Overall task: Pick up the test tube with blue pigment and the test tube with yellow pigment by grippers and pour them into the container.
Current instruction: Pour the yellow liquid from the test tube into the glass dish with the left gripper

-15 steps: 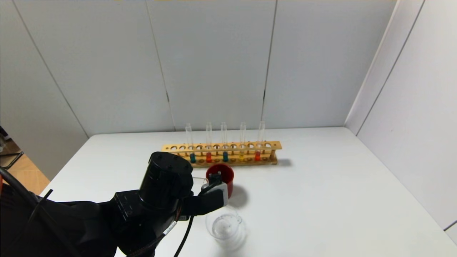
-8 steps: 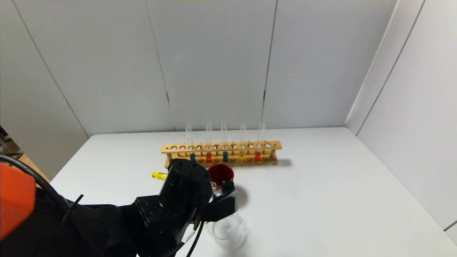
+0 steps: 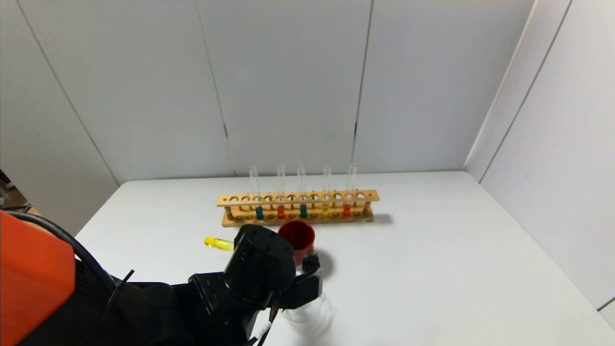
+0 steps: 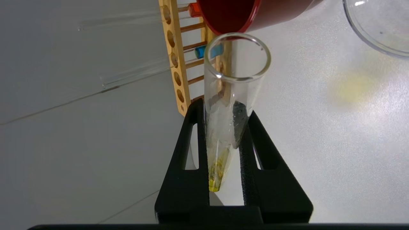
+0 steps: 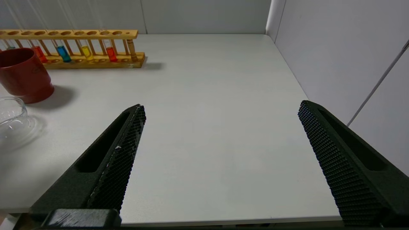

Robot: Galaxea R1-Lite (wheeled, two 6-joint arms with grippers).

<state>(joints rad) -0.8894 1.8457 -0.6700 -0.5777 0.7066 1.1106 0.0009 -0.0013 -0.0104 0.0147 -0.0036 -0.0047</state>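
Patience serves us: our left gripper (image 4: 223, 127), pinching the test tube with yellow pigment (image 4: 228, 105) just beside the container (image 3: 307, 315), should bring its mouth over the rim, then tilt slowly

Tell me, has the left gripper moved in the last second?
Yes. In the head view the left gripper, holding the test tube with yellow pigment, moved right, away from the wooden rack, beside the container.

Left arm shell: showing orange-red plastic behind black joints.
Left wrist: appearing as a thick black cylinder, black cables trailing beside it.
left gripper (image 4: 223, 134): showing slotted black fingers.
right gripper (image 5: 220, 127): showing black, grid-textured fingers.
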